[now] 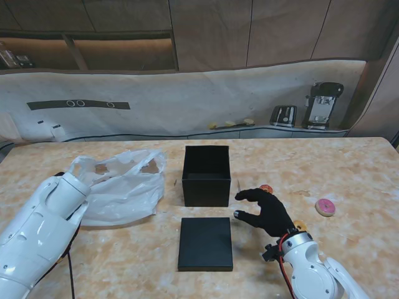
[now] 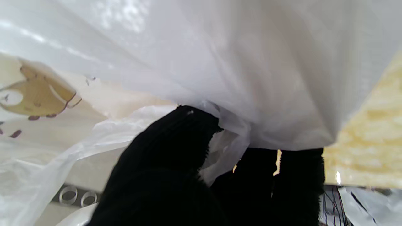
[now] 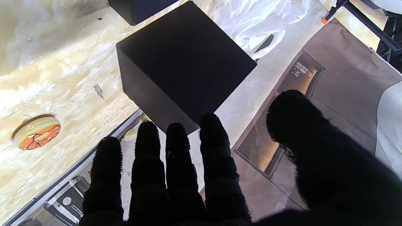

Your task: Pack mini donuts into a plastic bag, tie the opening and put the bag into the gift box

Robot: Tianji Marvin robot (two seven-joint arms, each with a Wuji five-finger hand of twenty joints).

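Note:
The white plastic bag (image 1: 124, 187) lies crumpled on the left of the table. In the left wrist view my black-gloved left hand (image 2: 169, 169) pinches the bag's film (image 2: 238, 94) between thumb and fingers. In the stand view its white forearm hides the hand. The open black gift box (image 1: 206, 174) stands mid-table, its lid (image 1: 206, 243) flat and nearer to me. My right hand (image 1: 265, 212) hovers open, fingers spread, right of the box, holding nothing. An orange mini donut (image 1: 266, 188) lies just beyond its fingers, another (image 1: 300, 225) beside the wrist, a pink one (image 1: 325, 207) farther right.
The right wrist view shows the box (image 3: 185, 62), the orange donut (image 3: 37, 136) and part of the bag (image 3: 260, 18) past the spread fingers (image 3: 176, 150). A toaster (image 1: 283, 114) and coffee machine (image 1: 322, 104) are printed on the backdrop behind the table.

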